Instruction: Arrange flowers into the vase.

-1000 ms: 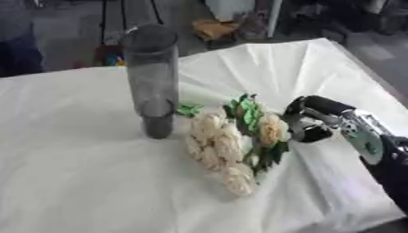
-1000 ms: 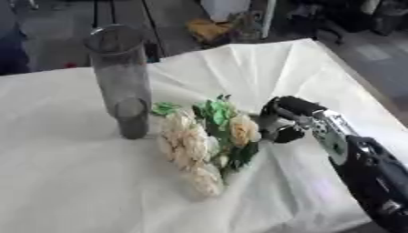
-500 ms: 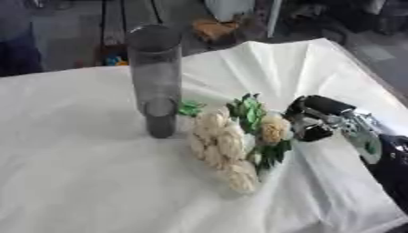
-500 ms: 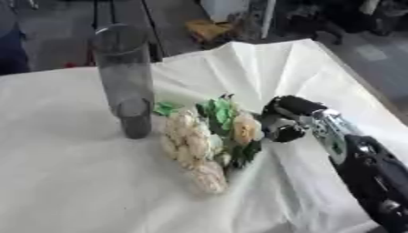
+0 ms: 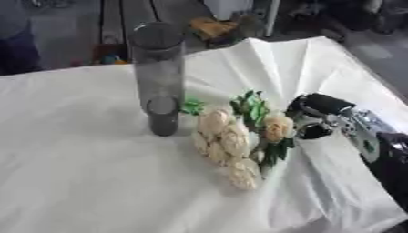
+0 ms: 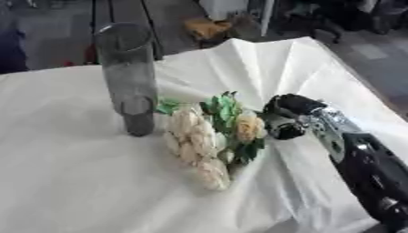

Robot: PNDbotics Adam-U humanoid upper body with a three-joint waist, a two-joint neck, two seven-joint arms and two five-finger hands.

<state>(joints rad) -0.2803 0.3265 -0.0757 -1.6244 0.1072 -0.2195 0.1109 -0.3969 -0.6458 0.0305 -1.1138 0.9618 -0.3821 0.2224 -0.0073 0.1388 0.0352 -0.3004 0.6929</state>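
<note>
The right hand [image 5: 312, 114] has crept closer to the flowers [image 5: 235, 136], fingers curled beside them but not yet pinching. The vase [image 5: 159, 73] stands empty, so the grasp is still to come.

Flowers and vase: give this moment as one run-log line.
right hand: beside flowers, fingers curled, contact unclear | flowers: lying on tablecloth | vase: upright, no flowers in it | left hand: not in view
</note>
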